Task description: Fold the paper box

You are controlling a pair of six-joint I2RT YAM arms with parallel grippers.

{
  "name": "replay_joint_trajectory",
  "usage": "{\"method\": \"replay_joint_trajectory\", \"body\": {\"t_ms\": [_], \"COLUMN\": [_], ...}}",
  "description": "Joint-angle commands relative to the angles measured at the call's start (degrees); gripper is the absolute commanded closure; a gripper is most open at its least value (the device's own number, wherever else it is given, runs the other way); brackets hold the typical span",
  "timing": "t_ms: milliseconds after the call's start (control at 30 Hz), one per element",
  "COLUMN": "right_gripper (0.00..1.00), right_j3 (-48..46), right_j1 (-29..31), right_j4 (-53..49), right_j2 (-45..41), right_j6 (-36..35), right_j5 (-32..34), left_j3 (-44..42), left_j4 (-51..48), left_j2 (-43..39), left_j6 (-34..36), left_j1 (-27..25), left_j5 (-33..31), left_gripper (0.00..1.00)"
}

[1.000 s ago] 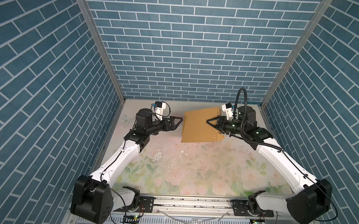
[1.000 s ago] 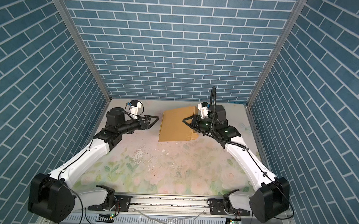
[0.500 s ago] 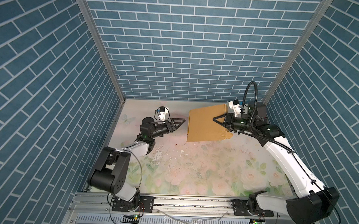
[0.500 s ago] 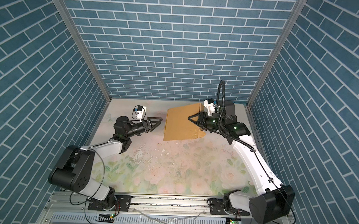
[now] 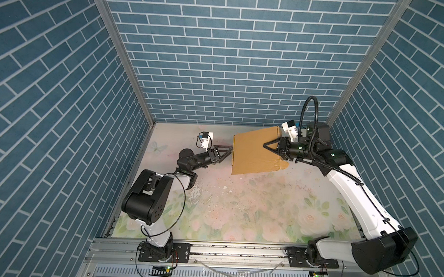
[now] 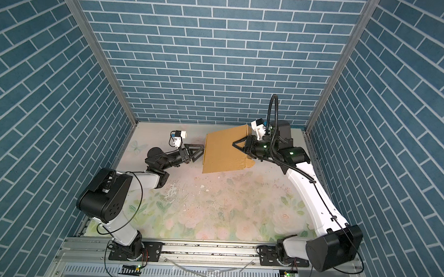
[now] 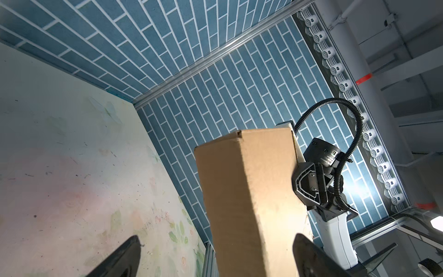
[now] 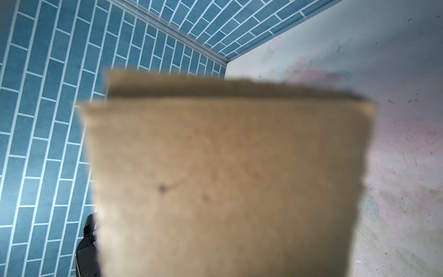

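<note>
Brown cardboard box (image 5: 253, 152), folded into a flat closed shape, hangs tilted over the far part of the desk (image 5: 238, 209), near the back wall (image 5: 231, 67). The right gripper (image 5: 267, 147) is clamped on its right edge, with one finger lying across the top face in both top views. In the right wrist view the cardboard is a blurred sheet filling most of the picture. The left gripper (image 5: 228, 151) is spread wide at the box's left edge. In the left wrist view its fingers (image 7: 119, 259) stand either side of the box's narrow side; contact cannot be told.
</note>
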Motion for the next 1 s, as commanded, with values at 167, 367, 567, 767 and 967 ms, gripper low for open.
{"method": "replay_joint_trajectory", "body": {"t_ms": [167,367,567,767,967], "right_gripper": [0.66,0.66,0.66,0.66,0.66], "right_j3": [3.5,3.3,3.1,3.2,3.0], "right_j1": [-0.3,-0.3,-0.3,-0.4,-1.0], "right_j4": [0.9,1.6,2.8,2.7,2.7], "right_j2": [0.8,1.6,2.1,1.9,2.3], "right_j6": [-2.1,-3.5,-4.1,-5.5,-6.1], "right_j5": [-2.3,-4.5,-5.4,-6.2,-7.1], "left_j3": [3.0,6.4,8.7,10.3,12.7], "left_j4": [2.7,2.7,2.7,2.7,2.7], "left_j2": [-0.8,0.1,-0.2,0.1,0.0], "left_j6": [-1.8,-4.0,-4.6,-4.8,-5.9], "left_j1": [-2.8,-5.9,-8.2,-9.5,-9.8], "left_j5": [2.1,3.3,5.3,6.3,8.7], "left_gripper": [0.0,0.01,0.0,0.0,0.02]}}
